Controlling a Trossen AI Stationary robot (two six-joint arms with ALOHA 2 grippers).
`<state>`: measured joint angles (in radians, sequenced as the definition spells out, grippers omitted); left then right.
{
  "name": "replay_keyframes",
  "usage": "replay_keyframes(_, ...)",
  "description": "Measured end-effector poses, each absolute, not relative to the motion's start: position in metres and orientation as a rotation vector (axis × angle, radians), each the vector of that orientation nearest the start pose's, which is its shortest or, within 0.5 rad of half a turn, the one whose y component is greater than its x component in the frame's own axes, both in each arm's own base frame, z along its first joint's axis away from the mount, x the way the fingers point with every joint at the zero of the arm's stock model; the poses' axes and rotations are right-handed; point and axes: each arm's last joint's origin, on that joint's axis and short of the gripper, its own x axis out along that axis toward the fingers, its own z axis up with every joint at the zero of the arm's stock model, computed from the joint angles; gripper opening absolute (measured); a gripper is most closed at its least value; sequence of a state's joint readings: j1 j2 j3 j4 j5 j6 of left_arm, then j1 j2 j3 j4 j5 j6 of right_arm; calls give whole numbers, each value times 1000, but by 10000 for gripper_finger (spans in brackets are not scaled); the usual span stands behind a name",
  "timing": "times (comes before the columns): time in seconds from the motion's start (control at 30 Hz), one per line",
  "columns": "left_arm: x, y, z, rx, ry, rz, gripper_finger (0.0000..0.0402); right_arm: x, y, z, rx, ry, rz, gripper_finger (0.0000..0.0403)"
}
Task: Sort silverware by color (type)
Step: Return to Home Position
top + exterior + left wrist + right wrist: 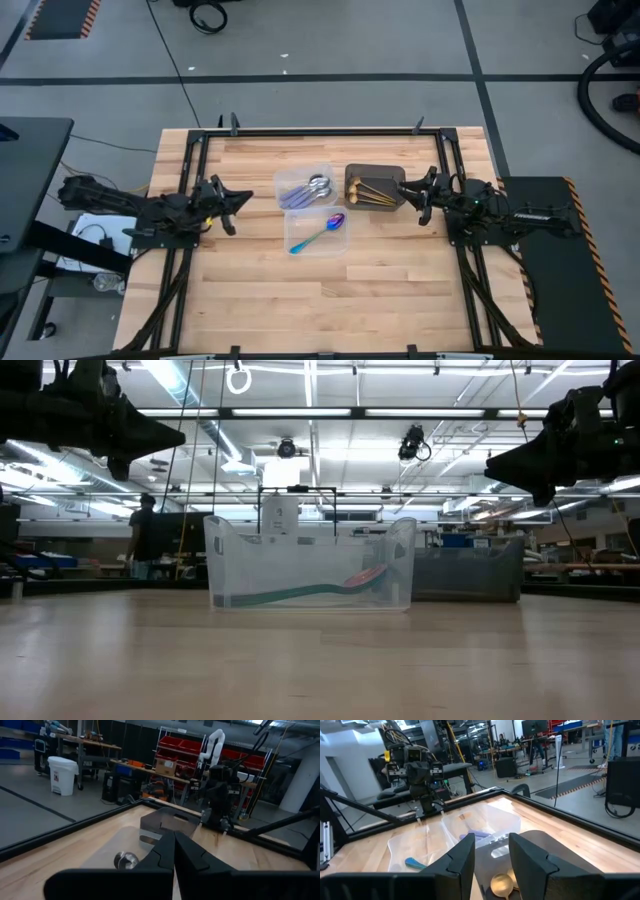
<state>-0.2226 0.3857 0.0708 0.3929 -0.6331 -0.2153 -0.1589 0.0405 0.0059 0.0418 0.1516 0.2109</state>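
Our left gripper [174,842], fingers pressed together, hangs over the table's [400,300] left side. Our right gripper [491,840], fingers apart and empty, hovers beside the dark tub [372,168] of gold spoons [372,195]. Between the arms, silver spoons [318,187] fill the adjoining clear tub [290,178], and a purple spoon [320,235] lies in the second clear tub [300,222].

Low view: dark tub [480,570] hides gold spoons [374,194]
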Motion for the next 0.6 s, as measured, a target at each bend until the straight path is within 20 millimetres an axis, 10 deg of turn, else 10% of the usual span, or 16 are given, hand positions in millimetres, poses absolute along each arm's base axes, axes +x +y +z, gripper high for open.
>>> replay_keyframes(0.6, 100, -4, 181, -228, -34, 441, 9, 98, -20, 166, 206, -40, -317, 130)
